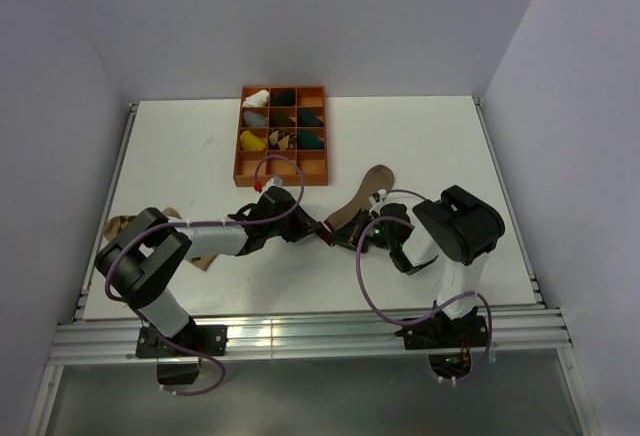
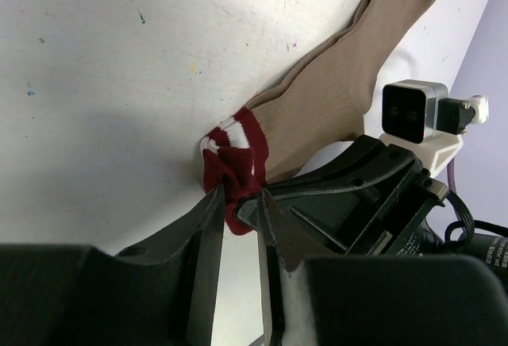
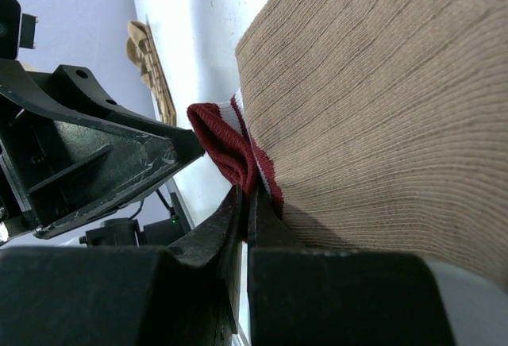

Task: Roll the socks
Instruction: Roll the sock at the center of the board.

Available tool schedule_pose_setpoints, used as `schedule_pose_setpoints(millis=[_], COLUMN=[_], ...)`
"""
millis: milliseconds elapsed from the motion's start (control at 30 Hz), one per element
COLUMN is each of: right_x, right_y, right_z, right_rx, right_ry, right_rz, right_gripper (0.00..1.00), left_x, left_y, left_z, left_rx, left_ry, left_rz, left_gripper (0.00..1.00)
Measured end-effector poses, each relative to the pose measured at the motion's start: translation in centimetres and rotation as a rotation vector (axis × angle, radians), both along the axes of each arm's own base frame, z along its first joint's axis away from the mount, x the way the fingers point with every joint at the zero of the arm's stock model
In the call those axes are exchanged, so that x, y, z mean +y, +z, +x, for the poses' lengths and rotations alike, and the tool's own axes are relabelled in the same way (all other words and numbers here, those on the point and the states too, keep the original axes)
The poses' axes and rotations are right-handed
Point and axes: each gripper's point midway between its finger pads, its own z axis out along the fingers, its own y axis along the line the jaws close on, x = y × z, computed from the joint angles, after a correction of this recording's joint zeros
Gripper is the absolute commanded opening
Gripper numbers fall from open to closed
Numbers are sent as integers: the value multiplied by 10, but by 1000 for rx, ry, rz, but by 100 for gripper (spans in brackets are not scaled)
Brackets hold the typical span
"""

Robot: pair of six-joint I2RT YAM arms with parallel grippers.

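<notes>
The plain tan sock (image 1: 368, 194) (image 2: 341, 76) (image 3: 381, 84) lies flat mid-table, its dark red-and-white striped cuff (image 2: 230, 155) (image 3: 222, 140) bunched at the near end. My left gripper (image 1: 305, 228) (image 2: 240, 195) comes in from the left, and its fingertips are part open at the red cuff. From the right, my right gripper (image 1: 342, 234) (image 3: 246, 195) is shut tight, pinching the cuff's edge. The two grippers almost touch each other. The argyle sock (image 1: 118, 226) (image 3: 147, 52) lies at the far left, partly hidden under the left arm.
An orange divided tray (image 1: 238, 146) stands at the back centre, holding white (image 1: 257, 99), black, teal and yellow (image 1: 252, 140) sock bundles. A metal rail (image 1: 300, 331) runs along the table's near edge, and walls close in the back and sides.
</notes>
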Motion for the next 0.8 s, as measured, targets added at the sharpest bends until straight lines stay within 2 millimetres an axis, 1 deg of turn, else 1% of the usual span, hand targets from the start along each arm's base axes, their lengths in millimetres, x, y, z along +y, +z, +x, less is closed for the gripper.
schedule_pose_setpoints(millis=[200,567,800], right_x=[0,0,1], right_y=[0,0,0], right_z=[1,1,1], right_rx=[2,0,-4], right_ry=[0,1,7], right_rz=[-1,-3,-11], right_gripper=[0,0,0], left_x=[-1,-4,-9], left_y=[-4,-2,-14], left_z=[0,3,3], left_rx=[4,-11,5], left_ry=[-2,-6,-22], left_rz=[1,-12,-5], left_gripper=[27,27,26])
